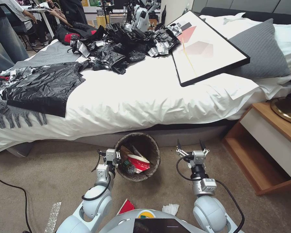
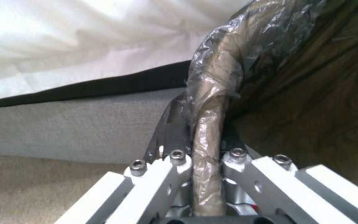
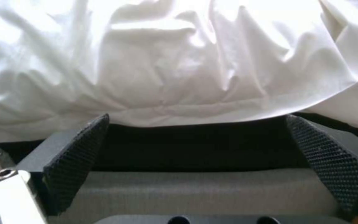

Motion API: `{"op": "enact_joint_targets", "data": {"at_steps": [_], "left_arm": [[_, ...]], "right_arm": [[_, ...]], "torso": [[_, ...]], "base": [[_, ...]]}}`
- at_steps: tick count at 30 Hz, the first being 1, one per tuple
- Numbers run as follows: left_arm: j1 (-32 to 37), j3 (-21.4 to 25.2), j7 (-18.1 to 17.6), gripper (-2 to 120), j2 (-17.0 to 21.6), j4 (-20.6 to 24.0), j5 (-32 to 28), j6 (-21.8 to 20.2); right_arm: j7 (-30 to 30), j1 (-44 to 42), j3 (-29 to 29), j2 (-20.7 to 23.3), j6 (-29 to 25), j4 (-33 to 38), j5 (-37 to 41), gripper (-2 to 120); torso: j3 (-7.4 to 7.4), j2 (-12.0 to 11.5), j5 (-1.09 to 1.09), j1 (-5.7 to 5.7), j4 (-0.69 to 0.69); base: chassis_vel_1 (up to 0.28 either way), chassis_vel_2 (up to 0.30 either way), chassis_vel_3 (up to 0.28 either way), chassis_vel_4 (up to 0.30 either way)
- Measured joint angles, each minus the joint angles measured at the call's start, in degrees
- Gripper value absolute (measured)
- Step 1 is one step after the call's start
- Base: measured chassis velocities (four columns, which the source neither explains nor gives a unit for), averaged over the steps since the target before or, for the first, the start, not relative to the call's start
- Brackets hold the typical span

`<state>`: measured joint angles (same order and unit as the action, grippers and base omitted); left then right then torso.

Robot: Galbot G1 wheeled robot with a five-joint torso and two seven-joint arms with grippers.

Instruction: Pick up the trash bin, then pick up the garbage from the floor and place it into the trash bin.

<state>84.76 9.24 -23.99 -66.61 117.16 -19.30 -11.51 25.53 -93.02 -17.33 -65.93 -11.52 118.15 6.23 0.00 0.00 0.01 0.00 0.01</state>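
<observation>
My left gripper (image 1: pixel 117 157) pinches the bagged rim of the trash bin (image 1: pixel 153 146), holding it by the bed, ready for garbage. My right gripper (image 1: pixel 191 144) hovers beside it, fingers spread, empty.

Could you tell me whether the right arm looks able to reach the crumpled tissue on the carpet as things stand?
Probably yes: the right gripper is open and empty, and the tissue lies uncovered on the carpet beside that arm.

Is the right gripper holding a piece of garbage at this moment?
No. In the head view the right gripper hangs open and empty beside the trash bin, its fingers spread with nothing between them.
</observation>
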Motion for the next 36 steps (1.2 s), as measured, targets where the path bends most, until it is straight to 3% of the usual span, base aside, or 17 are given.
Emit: {"op": "enact_joint_targets", "data": {"at_steps": [36], "left_arm": [[-0.25, 0.34, 0.12, 2, -0.32, -0.08, -0.07, 0.09]], "right_arm": [[-0.05, 0.77, 0.43, -0.98, -0.25, -0.59, -0.24, 100]], "torso": [[0.00, 0.00, -0.01, 0.00, 0.01]], "base": [[0.101, -0.102, -0.099, 0.102]]}}
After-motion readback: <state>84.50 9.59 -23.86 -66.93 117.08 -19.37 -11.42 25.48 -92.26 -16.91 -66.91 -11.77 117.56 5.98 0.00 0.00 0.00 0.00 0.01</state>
